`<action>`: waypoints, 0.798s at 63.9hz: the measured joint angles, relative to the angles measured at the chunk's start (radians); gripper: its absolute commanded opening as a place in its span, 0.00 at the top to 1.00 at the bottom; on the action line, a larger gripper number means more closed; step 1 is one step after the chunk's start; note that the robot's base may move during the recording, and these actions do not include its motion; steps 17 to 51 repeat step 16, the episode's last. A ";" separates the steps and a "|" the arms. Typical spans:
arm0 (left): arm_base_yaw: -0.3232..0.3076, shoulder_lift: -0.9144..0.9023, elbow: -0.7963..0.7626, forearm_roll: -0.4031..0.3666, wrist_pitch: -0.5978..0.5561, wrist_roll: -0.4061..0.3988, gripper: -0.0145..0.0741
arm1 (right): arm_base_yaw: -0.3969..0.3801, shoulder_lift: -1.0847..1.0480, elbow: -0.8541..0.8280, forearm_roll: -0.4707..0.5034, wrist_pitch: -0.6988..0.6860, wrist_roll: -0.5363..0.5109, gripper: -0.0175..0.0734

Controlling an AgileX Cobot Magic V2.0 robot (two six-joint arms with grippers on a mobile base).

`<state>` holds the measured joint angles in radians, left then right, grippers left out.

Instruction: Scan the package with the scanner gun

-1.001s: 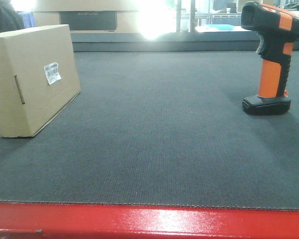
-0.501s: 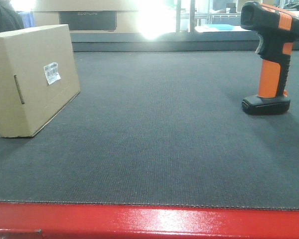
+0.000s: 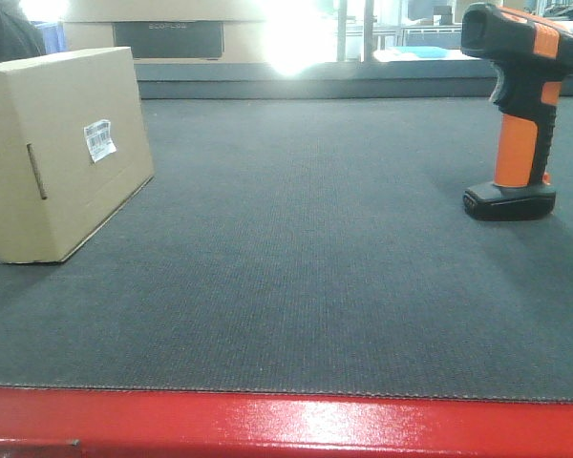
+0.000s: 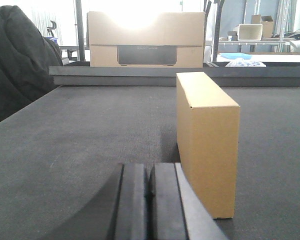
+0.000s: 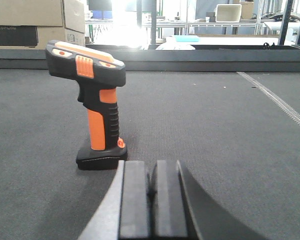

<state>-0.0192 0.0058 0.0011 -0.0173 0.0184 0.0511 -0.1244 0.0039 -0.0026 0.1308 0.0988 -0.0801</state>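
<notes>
Front view: the tan cardboard package (image 3: 67, 153) stands at the left of the dark woven counter (image 3: 296, 277), the pistol-shaped scanner gun (image 3: 518, 110) upright far right.

Left wrist: the left end effector (image 4: 149, 192), pads pressed together, sits low just beside the package's narrow end.

Right wrist: the right end effector (image 5: 153, 192), likewise closed and empty, lies near the scanner's flat black base.

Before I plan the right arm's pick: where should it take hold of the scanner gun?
Probably the orange handle of the scanner gun, below the trigger. It stands upright on its flat base, so come in level from the right gripper's side, opening the shut jaws first.
</notes>
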 measured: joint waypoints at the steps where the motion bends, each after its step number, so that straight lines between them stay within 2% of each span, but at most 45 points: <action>1: 0.000 0.000 0.000 0.000 0.000 0.000 0.96 | 0.000 0.000 0.000 0.000 0.000 0.000 0.98; 51: 0.000 0.000 0.000 0.000 0.000 0.000 0.96 | 0.000 0.000 0.000 0.000 0.000 0.000 0.98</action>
